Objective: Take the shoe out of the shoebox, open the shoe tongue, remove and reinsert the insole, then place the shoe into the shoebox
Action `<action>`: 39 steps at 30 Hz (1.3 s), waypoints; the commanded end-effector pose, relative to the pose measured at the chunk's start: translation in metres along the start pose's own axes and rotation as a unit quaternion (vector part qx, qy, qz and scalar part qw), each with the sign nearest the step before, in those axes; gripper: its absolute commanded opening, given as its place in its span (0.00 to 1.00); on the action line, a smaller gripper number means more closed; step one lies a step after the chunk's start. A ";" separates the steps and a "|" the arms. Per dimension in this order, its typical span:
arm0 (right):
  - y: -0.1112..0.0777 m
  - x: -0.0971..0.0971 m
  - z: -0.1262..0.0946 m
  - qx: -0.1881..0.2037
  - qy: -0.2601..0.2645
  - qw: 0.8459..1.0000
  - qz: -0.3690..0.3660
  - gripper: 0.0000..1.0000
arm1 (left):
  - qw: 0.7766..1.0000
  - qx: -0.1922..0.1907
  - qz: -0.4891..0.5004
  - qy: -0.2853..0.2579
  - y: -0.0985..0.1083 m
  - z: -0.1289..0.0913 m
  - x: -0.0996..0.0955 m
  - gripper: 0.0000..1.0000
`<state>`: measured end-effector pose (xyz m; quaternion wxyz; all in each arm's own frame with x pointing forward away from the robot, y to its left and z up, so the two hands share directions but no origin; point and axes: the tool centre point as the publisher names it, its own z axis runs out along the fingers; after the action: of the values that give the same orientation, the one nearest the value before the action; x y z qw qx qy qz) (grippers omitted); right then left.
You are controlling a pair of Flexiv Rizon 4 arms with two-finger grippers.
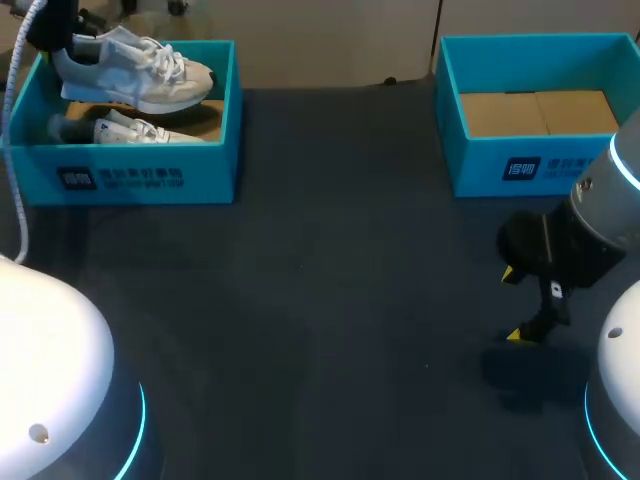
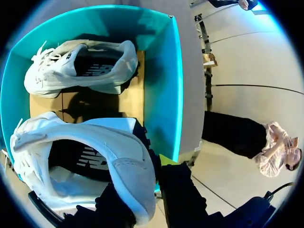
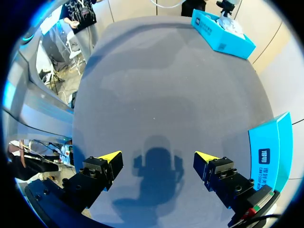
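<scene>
A white sneaker (image 1: 135, 72) hangs tilted over the teal shoebox (image 1: 125, 178) at the far left, its heel at the box's left end. My left gripper (image 1: 60, 42) is shut on that heel. In the left wrist view the gripper (image 2: 147, 190) pinches the heel wall of the held sneaker (image 2: 90, 161), one finger inside the shoe and one outside. A second white sneaker (image 1: 135, 130) (image 2: 80, 66) lies on the box's cardboard floor (image 2: 130, 95). My right gripper (image 1: 515, 306) (image 3: 157, 156) hovers open over bare table at the right, holding nothing.
A second teal shoebox (image 1: 480, 160) (image 3: 268, 152) with only a cardboard floor stands at the back right, just beyond my right gripper. The dark table top (image 1: 330, 290) stretches between the two boxes. A white cable (image 1: 12, 120) runs along my left arm.
</scene>
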<state>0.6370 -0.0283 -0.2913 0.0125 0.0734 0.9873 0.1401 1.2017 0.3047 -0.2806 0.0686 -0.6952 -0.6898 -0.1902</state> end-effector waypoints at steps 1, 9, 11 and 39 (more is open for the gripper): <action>0.000 0.001 0.002 0.001 -0.001 1.000 0.000 1.00 | 1.000 0.001 -0.003 -0.002 0.000 0.002 0.001 0.00; 0.000 0.001 0.002 0.001 -0.001 1.000 0.000 1.00 | 1.000 0.004 0.007 -0.005 -0.013 0.009 -0.002 0.00; 0.000 0.001 0.002 0.001 -0.001 1.000 0.000 1.00 | 1.000 0.006 0.008 -0.004 -0.015 0.011 -0.003 0.00; 0.000 0.001 0.002 0.001 -0.001 1.000 0.000 1.00 | 0.999 0.039 -0.003 -0.002 -0.010 0.043 -0.020 0.00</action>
<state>0.6370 -0.0283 -0.2913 0.0125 0.0734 0.9873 0.1401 1.1920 0.3015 -0.3296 0.0910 -0.6888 -0.6994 -0.1676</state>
